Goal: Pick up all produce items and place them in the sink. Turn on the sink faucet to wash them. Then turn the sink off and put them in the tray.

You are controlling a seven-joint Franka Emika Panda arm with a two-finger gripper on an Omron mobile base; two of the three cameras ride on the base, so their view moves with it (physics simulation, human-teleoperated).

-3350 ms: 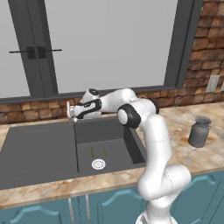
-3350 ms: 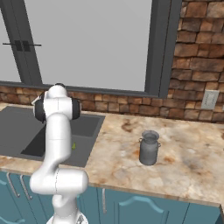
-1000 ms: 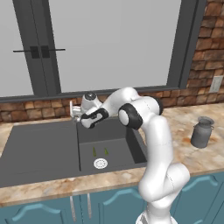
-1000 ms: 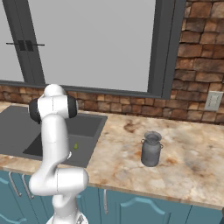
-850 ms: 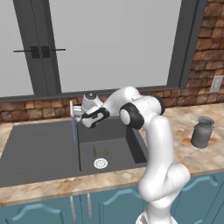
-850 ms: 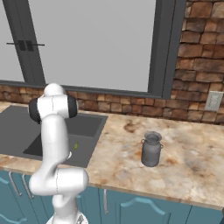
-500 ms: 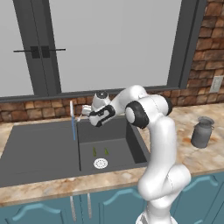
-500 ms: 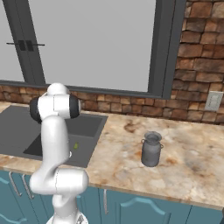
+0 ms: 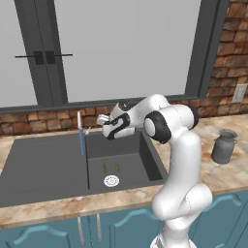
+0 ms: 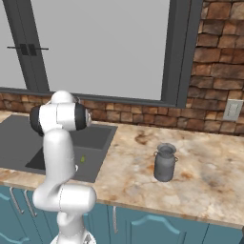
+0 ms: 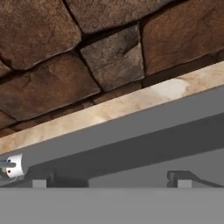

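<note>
Two tiny green produce items (image 9: 104, 168) (image 9: 117, 167) lie on the floor of the basin half of the dark grey sink (image 9: 43, 164), just behind the white round drain (image 9: 111, 181). One yellow-green piece (image 10: 82, 159) also shows in the right base view, in the sink (image 10: 19, 138). The thin sink faucet (image 9: 80, 121) stands at the back, and a pale blue stream runs straight down from it. My gripper (image 9: 101, 120) hangs open a little to the right of the faucet, holding nothing. In the hand view the gripper (image 11: 111, 183) faces the brick wall, with the faucet's white knob (image 11: 13, 166) at the left edge. The tray is out of view.
A grey metal jug (image 9: 224, 147) (image 10: 164, 162) stands on the marble counter to the right of the sink. A brick backsplash and a large window run behind the sink. Teal cabinet doors sit below the counter's front edge.
A pale blue stream has appeared at the faucet. My open gripper has drawn back to the right, away from the faucet. The produce has not moved.
</note>
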